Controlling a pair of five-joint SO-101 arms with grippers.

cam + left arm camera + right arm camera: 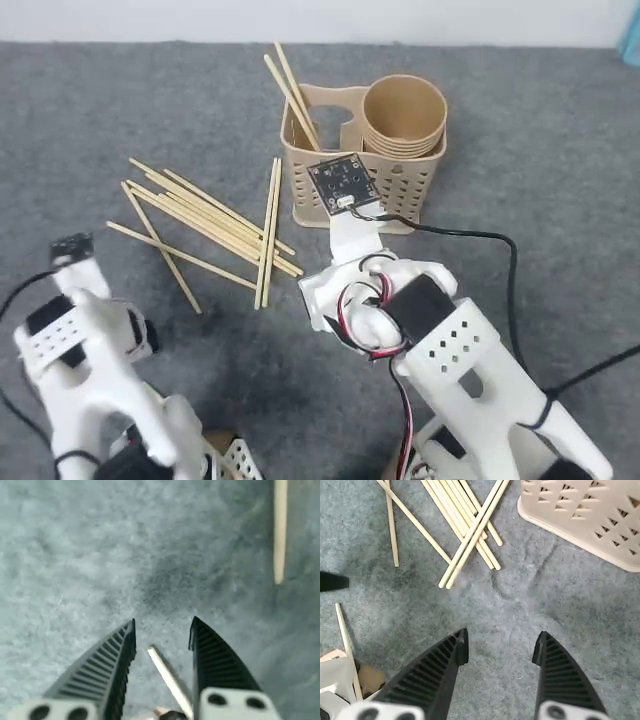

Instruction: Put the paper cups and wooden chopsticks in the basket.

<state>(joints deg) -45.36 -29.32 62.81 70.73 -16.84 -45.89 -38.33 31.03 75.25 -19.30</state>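
Nearest to us, the left gripper is hanging over the grey, felt-like carpet. Its black ribbed fingers are standing moderately apart. A single stick, pale and square-edged, is lying in the gap between them and touching neither tip. We cannot tell whether it is resting on the carpet or on the gripper's base.

To the right, the right gripper is hovering over the carpet with its wedge-shaped serrated jaws spread wide and gripping nothing.

Farther out on the left, we are looking at the loose wooden chopsticks, slim pale rods fanned across the carpet. A pair is lying side by side over their right ends, just left of the basket.

Farther still, the basket is sitting in front of the right arm. It is beige plastic with rounded corners and perforated walls. Its right compartment is holding nested brown paper cups, and its left one is holding leaning chopsticks, tilted toward the far left.

The right arm's square circuit board is covering part of the basket's near wall. A black cable is trailing off from it to the right.
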